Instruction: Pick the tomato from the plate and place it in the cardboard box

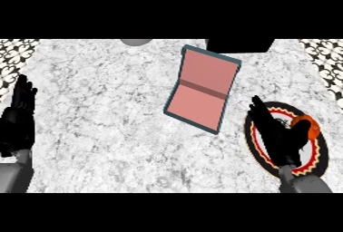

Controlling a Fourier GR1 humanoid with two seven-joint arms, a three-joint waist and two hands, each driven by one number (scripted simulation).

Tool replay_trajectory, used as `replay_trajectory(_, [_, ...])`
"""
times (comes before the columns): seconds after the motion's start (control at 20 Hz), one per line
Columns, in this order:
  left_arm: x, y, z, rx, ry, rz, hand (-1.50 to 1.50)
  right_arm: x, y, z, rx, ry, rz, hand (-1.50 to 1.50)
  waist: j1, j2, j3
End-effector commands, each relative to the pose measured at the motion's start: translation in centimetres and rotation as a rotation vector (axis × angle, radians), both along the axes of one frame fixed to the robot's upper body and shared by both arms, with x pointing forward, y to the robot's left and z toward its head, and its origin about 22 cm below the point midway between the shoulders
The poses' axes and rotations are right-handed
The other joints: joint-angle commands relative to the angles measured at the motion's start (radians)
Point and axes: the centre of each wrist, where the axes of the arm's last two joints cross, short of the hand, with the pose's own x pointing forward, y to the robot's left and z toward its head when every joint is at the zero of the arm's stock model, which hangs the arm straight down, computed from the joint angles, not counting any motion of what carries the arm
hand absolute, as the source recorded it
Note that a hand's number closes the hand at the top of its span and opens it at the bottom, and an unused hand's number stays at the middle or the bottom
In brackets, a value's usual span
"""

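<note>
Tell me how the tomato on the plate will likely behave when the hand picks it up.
The tomato looks round, so it would probably roll on the plate if nudged. Its smooth skin may slip between fingers. The right hand hovers over it, open; the box is shallow, so it might roll there too.

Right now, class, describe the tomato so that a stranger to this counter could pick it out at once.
Start at the marbled counter and go to its right side, where a round plate with a red and black rim lies beside the pink box. The tomato sits on that plate, partly behind the right hand: the only small orange-red thing there.
</note>
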Motion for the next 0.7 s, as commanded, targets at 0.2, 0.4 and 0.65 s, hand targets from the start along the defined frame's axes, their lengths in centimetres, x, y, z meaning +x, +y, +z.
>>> replay_trajectory(0.2, [0.0, -1.3, 1.7, 0.155, -0.001, -0.29, 0.0, 0.5, -9.2, 10.2, -0.362, -0.475, -0.424, -1.5, -0.148, -0.013, -0.017])
replay_trajectory(0.4, [-0.6, -3.0, 1.6, 0.171, 0.028, -0.459, 0.0, -3.2, -15.4, 10.2, -0.72, -0.34, -0.581, -1.5, -0.143, 0.004, -0.015])
replay_trajectory(0.65, [-1.1, -4.2, 1.8, 0.154, 0.016, -0.562, 0.0, -9.2, -14.7, 10.2, -0.913, -0.386, -0.468, -1.5, -0.085, 0.017, -0.013])
